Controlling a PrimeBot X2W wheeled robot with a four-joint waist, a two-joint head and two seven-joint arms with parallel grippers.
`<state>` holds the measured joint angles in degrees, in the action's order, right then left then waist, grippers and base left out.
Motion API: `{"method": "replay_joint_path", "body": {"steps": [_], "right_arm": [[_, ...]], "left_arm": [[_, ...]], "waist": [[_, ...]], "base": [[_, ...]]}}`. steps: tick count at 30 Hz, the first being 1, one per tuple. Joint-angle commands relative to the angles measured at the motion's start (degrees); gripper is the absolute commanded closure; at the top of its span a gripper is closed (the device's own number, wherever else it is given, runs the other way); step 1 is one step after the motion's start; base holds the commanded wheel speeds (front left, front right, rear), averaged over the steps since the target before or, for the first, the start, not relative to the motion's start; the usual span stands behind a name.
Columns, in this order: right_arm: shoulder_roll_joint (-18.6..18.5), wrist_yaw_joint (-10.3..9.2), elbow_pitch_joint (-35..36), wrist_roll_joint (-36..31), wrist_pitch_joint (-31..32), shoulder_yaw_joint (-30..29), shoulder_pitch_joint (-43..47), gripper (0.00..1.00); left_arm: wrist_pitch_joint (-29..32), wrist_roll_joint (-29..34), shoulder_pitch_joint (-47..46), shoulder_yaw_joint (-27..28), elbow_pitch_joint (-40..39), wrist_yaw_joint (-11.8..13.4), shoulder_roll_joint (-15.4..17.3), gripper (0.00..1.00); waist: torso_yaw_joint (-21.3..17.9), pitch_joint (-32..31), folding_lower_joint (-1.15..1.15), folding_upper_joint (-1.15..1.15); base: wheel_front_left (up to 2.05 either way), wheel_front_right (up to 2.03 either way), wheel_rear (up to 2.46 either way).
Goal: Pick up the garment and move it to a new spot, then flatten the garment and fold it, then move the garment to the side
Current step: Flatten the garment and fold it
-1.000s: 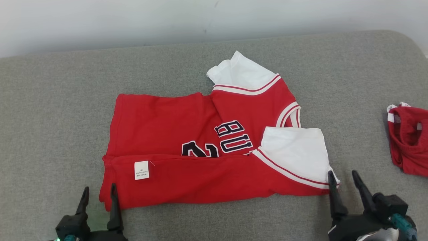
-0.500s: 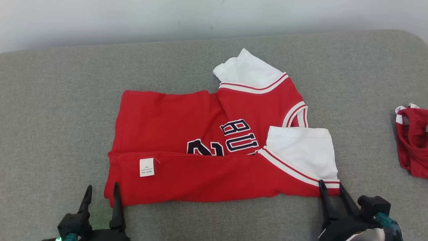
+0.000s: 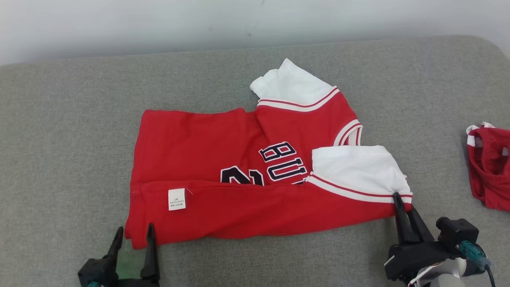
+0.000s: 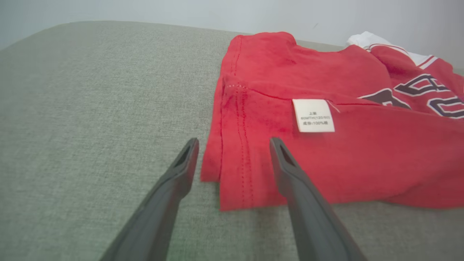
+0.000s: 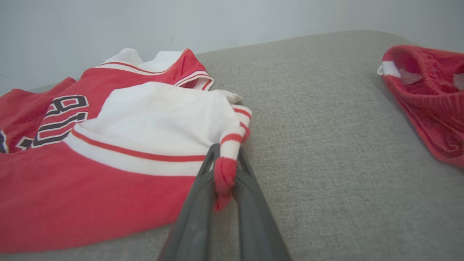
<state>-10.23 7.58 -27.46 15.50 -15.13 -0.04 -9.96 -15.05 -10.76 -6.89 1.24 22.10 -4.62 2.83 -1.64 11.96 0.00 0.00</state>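
Two grippers show at the near edge. Part of the black lettering (image 3: 279, 163) on the garment (image 3: 199, 143) is hidden under the near strip folded over it, so we cannot read it whole. A second red garment (image 3: 490, 167) at the far right is cut off by the picture's edge.

The garment lies spread in the middle of the grey cushioned surface (image 3: 59, 139), with its hem to the left, its white sleeves to the right and a white label (image 3: 177, 199) on the folded strip.

Our right gripper (image 3: 401, 201) leans left, fingers pinched together on the garment's near right corner, where the striped cuff bunches between them.

Our left gripper (image 3: 134, 228) stands wide apart and holds nothing. Its fingers straddle the near left corner of the hem, and we cannot tell whether they touch the cloth.
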Motion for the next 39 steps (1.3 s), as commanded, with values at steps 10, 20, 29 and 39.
{"method": "replay_joint_path", "body": {"steps": [10,20,29,39], "right_arm": [[0.85,-0.19,4.76,-1.09,0.04,-0.69,1.02,1.0],[1.51,-0.18,4.46,-1.27,0.04,-1.11,1.96,1.0],[1.92,-0.19,3.06,-1.28,0.04,-1.82,5.98,1.0],[1.88,-0.19,2.84,-0.59,0.04,-1.8,11.84,1.0]], "left_arm": [[-0.17,-1.38,-0.76,-0.69,3.12,-0.23,0.12,0.34],[-0.17,-2.83,0.57,-0.43,4.28,-1.37,0.14,1.0],[-0.17,-1.13,6.35,1.48,3.59,-1.94,0.17,1.0],[-0.17,-0.49,11.59,2.44,4.5,-2.14,0.22,1.0]], "waist": [[-1.01,0.78,0.0,0.0],[-1.36,-1.34,0.0,0.0],[-1.79,-8.58,0.0,0.0],[-2.06,-12.72,0.0,0.0]], "base": [[0.0,0.0,0.0],[0.0,0.0,0.0],[0.0,0.0,0.0],[0.0,0.0,0.0]]}}
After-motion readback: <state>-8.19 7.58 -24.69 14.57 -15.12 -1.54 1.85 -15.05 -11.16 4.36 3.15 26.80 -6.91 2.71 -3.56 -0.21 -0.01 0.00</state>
